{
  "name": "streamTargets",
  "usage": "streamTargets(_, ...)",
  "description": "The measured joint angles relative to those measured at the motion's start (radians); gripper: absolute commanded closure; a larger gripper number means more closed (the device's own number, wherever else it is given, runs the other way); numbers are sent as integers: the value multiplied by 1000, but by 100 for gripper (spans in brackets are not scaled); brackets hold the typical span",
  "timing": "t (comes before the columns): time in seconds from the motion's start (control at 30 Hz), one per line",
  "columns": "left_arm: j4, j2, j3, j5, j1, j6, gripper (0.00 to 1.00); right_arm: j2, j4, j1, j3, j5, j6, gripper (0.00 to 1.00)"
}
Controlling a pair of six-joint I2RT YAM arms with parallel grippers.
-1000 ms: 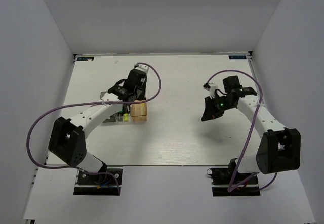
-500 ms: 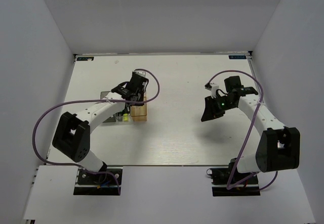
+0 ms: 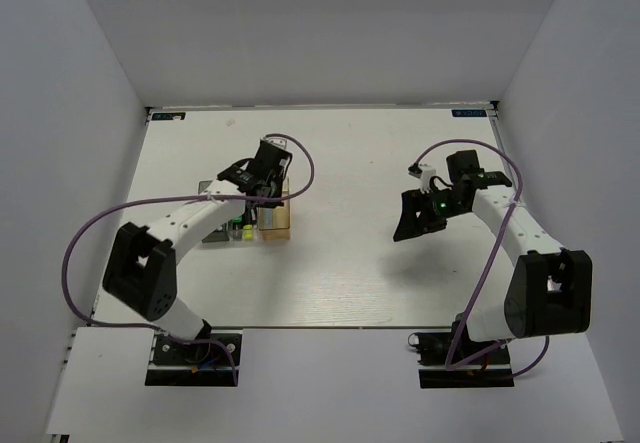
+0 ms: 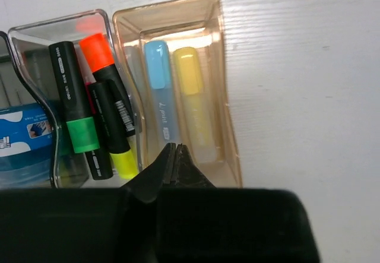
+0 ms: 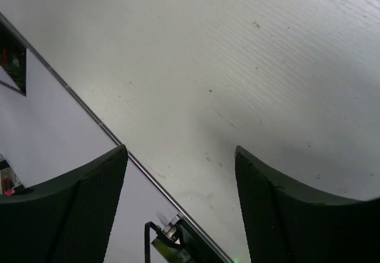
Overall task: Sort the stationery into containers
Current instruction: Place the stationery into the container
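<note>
Your left gripper [image 4: 176,156] had shifted only slightly above the bins, its jaws pressed together and empty. Just ahead of its tips, the blue stick [image 4: 159,91] and yellow stick [image 4: 191,91] lay in the amber bin [image 4: 222,79], with the markers [image 4: 71,97] in the clear bin [image 4: 35,34] alongside. Your right gripper [image 5: 180,153] hung wide and empty. Sorting looked finished.

Bins [image 3: 274,225] standing as the only obstacle.
Left gripper [image 4: 176,156] is crowding the space above them; right gripper [image 5: 180,153] is hanging over open table [image 3: 340,263].
</note>
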Motion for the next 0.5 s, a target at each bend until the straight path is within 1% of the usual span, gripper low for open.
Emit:
streamTargets(0.03, 2, -32, -8, 13, 0, 6, 100, -1, 5, -2, 0, 14, 15, 21)
streamTargets(0.07, 11, -79, -27, 29, 0, 14, 92, -3, 15, -2, -1, 29, 31, 21)
streamTargets(0.1, 18, -139, -55, 53, -1, 24, 73, -10, 28, -2, -3, 52, 53, 19)
streamTargets(0.13, 18, -212, -85, 76, -1, 37, 15, -24, 49, -3, -10, 77, 75, 16)
streamTargets(0.17, 16, -285, -113, 98, -1, 51, 0, -44, 70, -3, -23, 100, 96, 15)
streamTargets(0.2, 27, -375, -151, 116, -1, 55, 0, -71, 93, -5, -40, 124, 110, 10)
streamTargets(0.33, 16, -721, -298, 181, -2, 81, 0, -167, 162, -11, -92, 198, 163, 10)
streamTargets(0.43, -11, -912, -414, 203, -2, 97, 0, -194, 203, -21, -98, 241, 186, 10)
streamTargets(0.5, -37, -989, -490, 206, -2, 100, 0, -197, 230, -25, -102, 259, 192, 10)
